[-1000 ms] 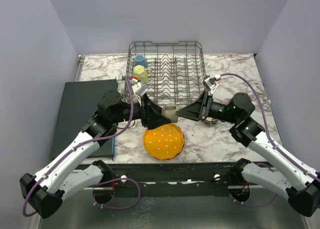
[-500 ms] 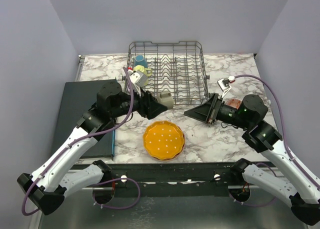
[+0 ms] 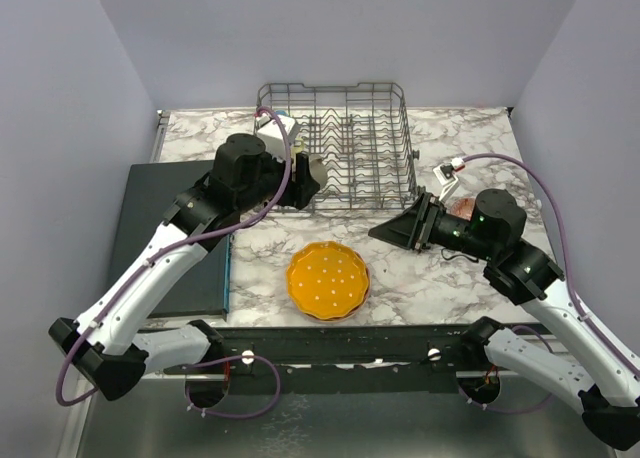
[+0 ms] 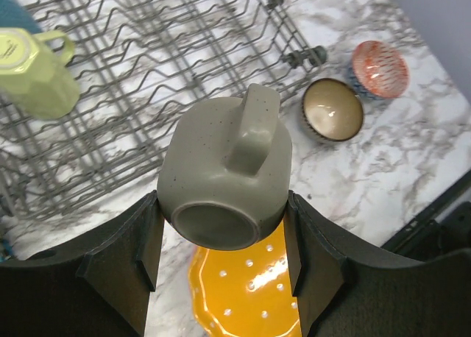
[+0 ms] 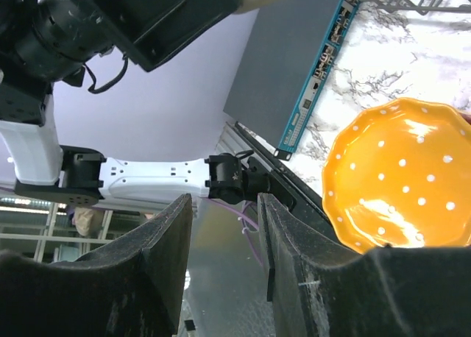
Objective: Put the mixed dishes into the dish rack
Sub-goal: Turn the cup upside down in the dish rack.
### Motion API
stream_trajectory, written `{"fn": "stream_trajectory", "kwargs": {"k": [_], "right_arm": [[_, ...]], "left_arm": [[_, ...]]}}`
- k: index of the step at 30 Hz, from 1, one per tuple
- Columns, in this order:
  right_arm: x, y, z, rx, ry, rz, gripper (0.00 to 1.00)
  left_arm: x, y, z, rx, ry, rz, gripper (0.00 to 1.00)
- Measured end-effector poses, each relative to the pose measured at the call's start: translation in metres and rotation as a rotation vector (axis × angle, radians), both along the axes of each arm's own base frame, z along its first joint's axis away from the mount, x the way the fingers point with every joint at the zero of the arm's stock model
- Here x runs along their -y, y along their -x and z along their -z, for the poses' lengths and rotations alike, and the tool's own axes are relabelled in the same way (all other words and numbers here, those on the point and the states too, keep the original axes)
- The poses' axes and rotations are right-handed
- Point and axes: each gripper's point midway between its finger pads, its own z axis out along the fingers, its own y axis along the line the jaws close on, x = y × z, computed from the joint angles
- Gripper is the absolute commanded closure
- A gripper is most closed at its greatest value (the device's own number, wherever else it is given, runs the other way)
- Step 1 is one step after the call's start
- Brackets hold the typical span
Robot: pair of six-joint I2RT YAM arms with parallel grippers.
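An olive-grey mug [image 4: 224,168] is held bottom-toward-camera between my left gripper's [image 4: 223,204] jaws, which are shut on its sides. In the top view the left gripper [image 3: 306,176] hovers at the front left of the grey wire dish rack [image 3: 350,128]. A yellow-green mug [image 4: 35,72] and a blue mug [image 4: 10,13] sit in the rack [image 4: 169,65]. The orange white-dotted scalloped plate [image 3: 328,281] lies on the marble in front of the rack. My right gripper [image 3: 385,233] is open and empty, to the right of the plate [image 5: 401,179].
A brown bowl [image 4: 333,109] and a blue-patterned bowl with a red inside [image 4: 379,67] rest on the marble right of the rack. A dark flat mat [image 3: 170,228] lies at the left. The right arm hides most of the bowls in the top view.
The right gripper has let go of the olive mug and drawn back to the right. The left gripper has carried the mug from above the plate up to the rack's front left.
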Motion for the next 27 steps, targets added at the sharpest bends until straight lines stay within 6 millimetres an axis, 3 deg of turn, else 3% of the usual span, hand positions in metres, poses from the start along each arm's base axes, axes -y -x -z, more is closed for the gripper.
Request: {"fn": "stream_trajectory", "kwargs": {"k": [11,20,27], "right_arm": [[0.008,0.002,0.007,0.007,0.039,0.024,0.53],[0.013,0.006,0.012,0.011,0.055,0.030,0.53],[0.014,0.007,0.019,0.002,0.070,0.029,0.53]], "left_arm": [[-0.021,-0.042,0.047,-0.082,-0.245,-0.156,1.00],[-0.036,-0.079,0.077,-0.197,-0.354,-0.221,1.00],[-0.059,-0.103,0.103,-0.299,-0.417,-0.286,1.00]]}}
